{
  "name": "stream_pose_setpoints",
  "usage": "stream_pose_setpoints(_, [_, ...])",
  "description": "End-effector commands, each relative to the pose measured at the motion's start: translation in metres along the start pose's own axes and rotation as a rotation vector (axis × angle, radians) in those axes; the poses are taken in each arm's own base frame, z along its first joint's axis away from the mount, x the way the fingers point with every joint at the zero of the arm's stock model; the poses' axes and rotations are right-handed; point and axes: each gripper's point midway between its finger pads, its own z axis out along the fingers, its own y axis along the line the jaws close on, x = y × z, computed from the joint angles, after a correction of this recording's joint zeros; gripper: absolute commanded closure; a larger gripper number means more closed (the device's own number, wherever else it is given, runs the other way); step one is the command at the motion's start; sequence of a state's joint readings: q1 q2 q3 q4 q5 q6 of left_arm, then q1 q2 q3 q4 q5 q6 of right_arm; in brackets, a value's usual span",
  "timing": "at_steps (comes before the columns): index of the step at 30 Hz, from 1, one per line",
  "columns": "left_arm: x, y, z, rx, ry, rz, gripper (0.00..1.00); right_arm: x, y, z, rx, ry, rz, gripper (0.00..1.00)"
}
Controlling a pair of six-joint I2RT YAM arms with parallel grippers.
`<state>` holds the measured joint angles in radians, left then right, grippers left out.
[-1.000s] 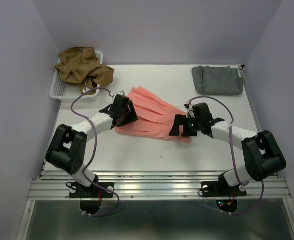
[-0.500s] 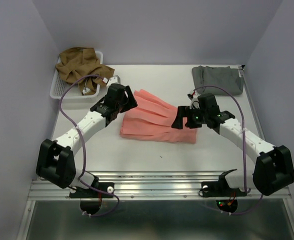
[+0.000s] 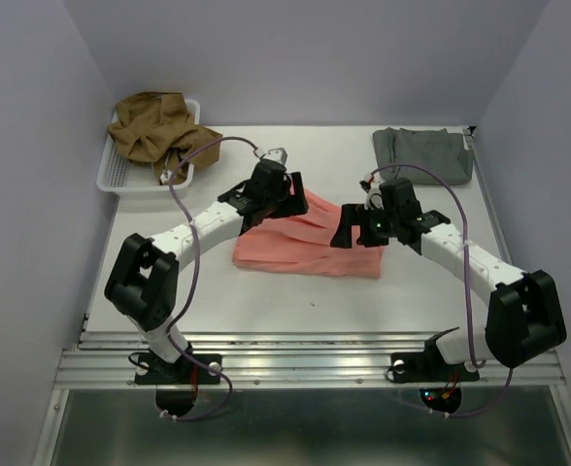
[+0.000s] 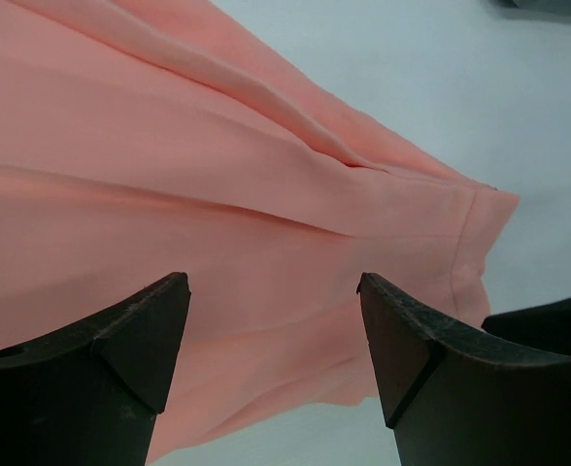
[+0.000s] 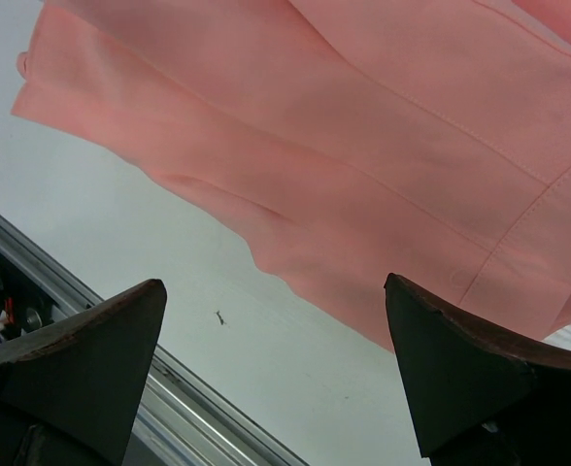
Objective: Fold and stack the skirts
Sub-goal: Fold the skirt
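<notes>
Since the left claw (image 4: 271, 286) and the right claw (image 5: 276, 284) both hang spread and empty over the salmon-pink skirt (image 3: 300, 243), one at its far left edge and one at its right end, we judge them set to pinch for a fold. It lies mid-table (image 3: 218, 291), its long axis running left to right and its pleats fanning far-left. The grey skirt (image 3: 421, 155) sits folded at the far right, probably the stack's base.

left fingers (image 4: 120, 369) swung right over the salmon-pink skirt (image 3: 295, 250), now squarer
</notes>
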<state>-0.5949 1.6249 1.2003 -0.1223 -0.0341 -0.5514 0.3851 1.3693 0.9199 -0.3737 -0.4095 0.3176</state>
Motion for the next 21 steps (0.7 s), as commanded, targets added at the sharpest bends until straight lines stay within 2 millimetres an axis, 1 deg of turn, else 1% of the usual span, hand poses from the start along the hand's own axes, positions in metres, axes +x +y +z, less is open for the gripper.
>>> stream_pose_setpoints(1, [0.021,-0.025,0.015,0.097,0.072,0.053,0.18,-0.008,-0.008,0.002,0.031,-0.042,-0.006,0.00])
stream_pose_setpoints(4, [0.037,-0.013,0.023,0.065,0.110,0.051,0.18,-0.001,-0.015,0.007,0.052,-0.021,0.015,0.00])
stream_pose_setpoints(7, [0.058,0.013,0.024,-0.008,0.135,0.055,0.18,0.007,-0.026,0.013,0.094,0.000,0.039,0.00])
stream_pose_setpoints(8, [0.062,0.018,0.024,-0.017,0.140,0.054,0.18,0.009,-0.029,0.015,0.105,0.005,0.043,0.00])
stream_pose_setpoints(9, [0.063,0.030,0.025,-0.059,0.132,0.052,0.18,0.013,-0.033,0.016,0.117,0.014,0.054,0.00])
stream_pose_setpoints(10, [0.070,0.045,0.025,-0.108,0.137,0.047,0.18,0.015,-0.036,0.018,0.132,0.019,0.062,0.00])
stream_pose_setpoints(11, [0.070,0.058,0.026,-0.138,0.134,0.032,0.18,0.017,-0.038,0.019,0.138,0.025,0.066,0.00])
stream_pose_setpoints(13, [0.071,0.077,0.025,-0.181,0.139,0.015,0.18,0.023,-0.042,0.020,0.152,0.036,0.075,0.00])
stream_pose_setpoints(14, [0.075,0.090,0.023,-0.215,0.146,0.006,0.19,0.025,-0.044,0.021,0.157,0.041,0.078,0.00])
stream_pose_setpoints(15, [0.072,0.100,0.019,-0.238,0.138,-0.008,0.19,0.027,-0.045,0.021,0.164,0.042,0.083,0.00])
stream_pose_setpoints(17, [0.076,0.118,0.014,-0.295,0.130,-0.010,0.19,0.032,-0.049,0.022,0.178,0.052,0.095,0.00])
stream_pose_setpoints(18, [0.073,0.122,0.009,-0.306,0.116,-0.018,0.19,0.035,-0.051,0.023,0.187,0.057,0.100,0.00])
stream_pose_setpoints(19, [0.076,0.129,0.006,-0.327,0.117,-0.021,0.18,0.037,-0.053,0.023,0.192,0.062,0.106,0.00])
stream_pose_setpoints(21, [0.073,0.133,0.002,-0.339,0.106,-0.034,0.18,0.040,-0.057,0.024,0.207,0.067,0.110,0.00])
